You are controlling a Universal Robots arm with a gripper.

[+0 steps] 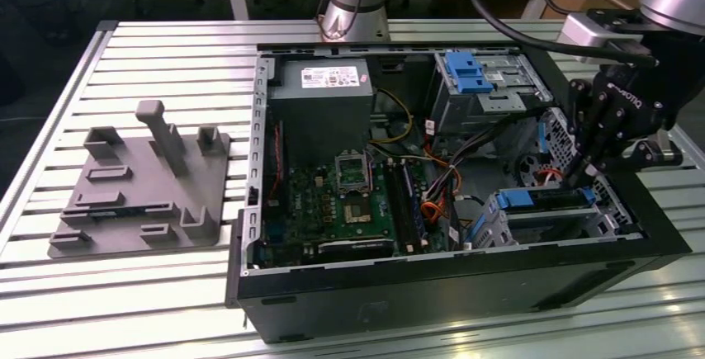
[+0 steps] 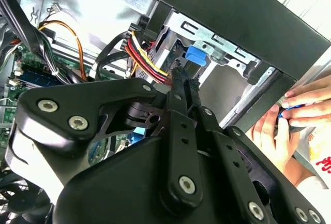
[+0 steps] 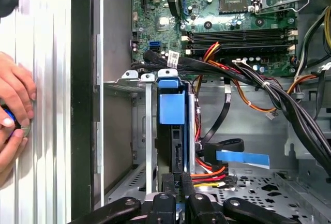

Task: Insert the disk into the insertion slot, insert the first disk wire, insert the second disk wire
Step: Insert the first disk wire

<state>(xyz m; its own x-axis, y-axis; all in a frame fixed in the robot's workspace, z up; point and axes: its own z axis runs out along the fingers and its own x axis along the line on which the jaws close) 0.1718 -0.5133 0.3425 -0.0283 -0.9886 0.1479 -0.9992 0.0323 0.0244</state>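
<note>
The disk sits in the insertion slot (image 1: 498,225) near the case's front right corner, its blue carrier (image 1: 539,200) facing up. In the first wrist view the blue carrier (image 3: 171,107) stands between the slot's silver walls (image 3: 149,131). My gripper (image 1: 572,171) hangs over the disk's rear end. Its fingertips (image 3: 178,181) are pressed together on a disk wire (image 3: 209,177), a red, yellow and black bundle whose plug is at the disk's edge. The second wrist view shows the same wire (image 2: 150,53) running into the shut fingers (image 2: 182,92). Another wire, flat and blue (image 3: 243,158), lies loose beside the slot.
A person's hands (image 3: 13,105) rest on the table just outside the case wall (image 3: 80,94), also seen as hands (image 2: 292,118) in the second wrist view. A taller grey cage with a blue latch (image 1: 467,70) stands behind. Cable bundles (image 3: 269,92) cross above the motherboard (image 1: 352,202). A grey fixture (image 1: 138,186) lies at the exterior view's left.
</note>
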